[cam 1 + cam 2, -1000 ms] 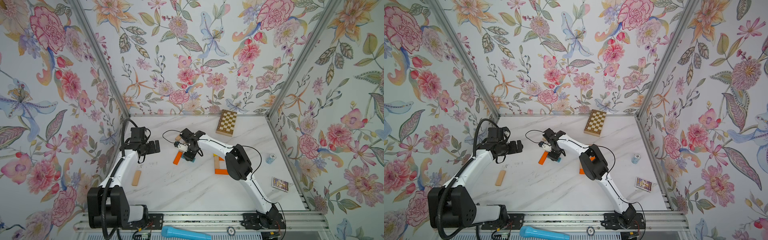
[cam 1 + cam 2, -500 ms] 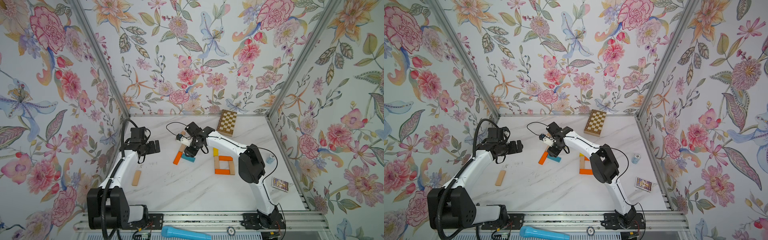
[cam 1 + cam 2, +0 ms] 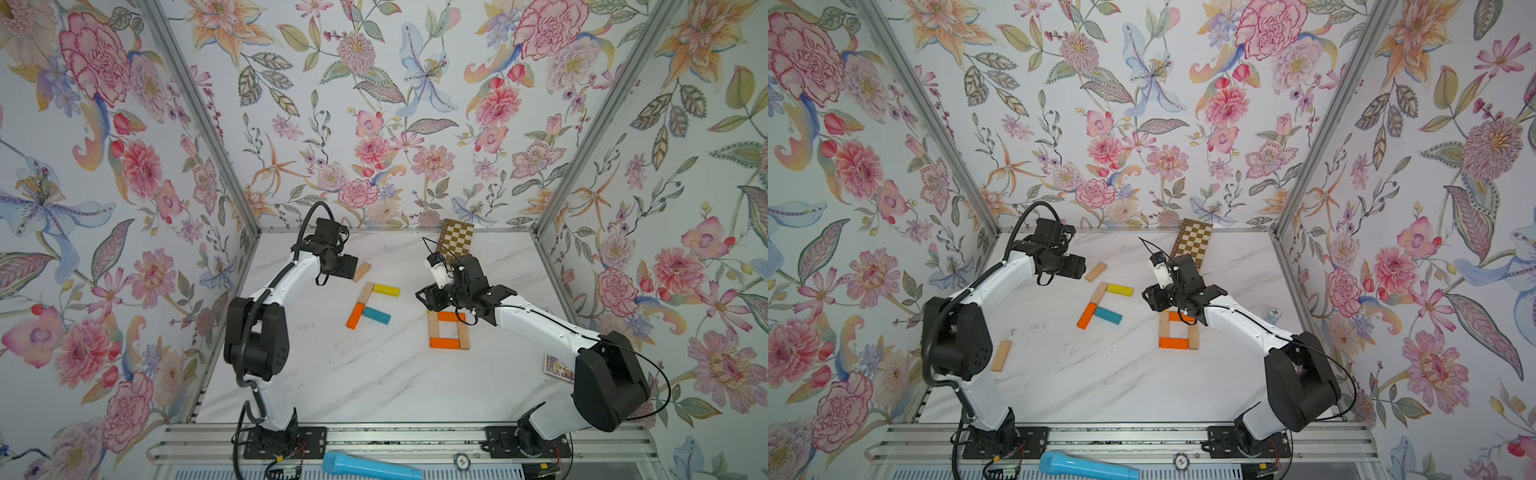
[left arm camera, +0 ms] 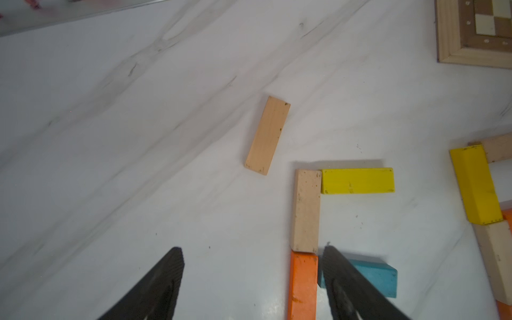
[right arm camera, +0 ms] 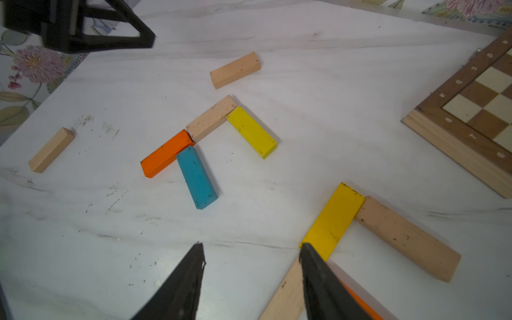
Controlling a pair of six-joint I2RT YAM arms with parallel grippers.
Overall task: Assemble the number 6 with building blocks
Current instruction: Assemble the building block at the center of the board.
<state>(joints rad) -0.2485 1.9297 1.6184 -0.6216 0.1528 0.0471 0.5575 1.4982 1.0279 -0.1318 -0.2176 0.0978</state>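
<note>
A square loop of building blocks (image 3: 444,343) lies right of centre; in the right wrist view a yellow block (image 5: 335,219) and a beige block (image 5: 407,238) continue it as stem and top bar, forming the number 6. My right gripper (image 5: 251,246) hovers open at the loop's far left corner, empty, and hides the stem in both top views. A second cluster lies at centre: beige (image 3: 365,293), yellow (image 3: 386,290), orange (image 3: 355,316) and teal (image 3: 376,316). My left gripper (image 4: 252,250) is open and empty beside a loose beige block (image 4: 267,135).
Another beige block (image 3: 1000,355) lies near the left arm's base. A chequered board (image 3: 457,245) lies at the back wall. A small card (image 3: 557,365) and a little cylinder (image 3: 1273,313) sit at the right edge. A blue microphone (image 3: 370,467) rests on the front rail.
My right gripper has drawn back to the right, from the orange and teal blocks to the loop. My left arm has reached right and farther back, toward the loose beige block.
</note>
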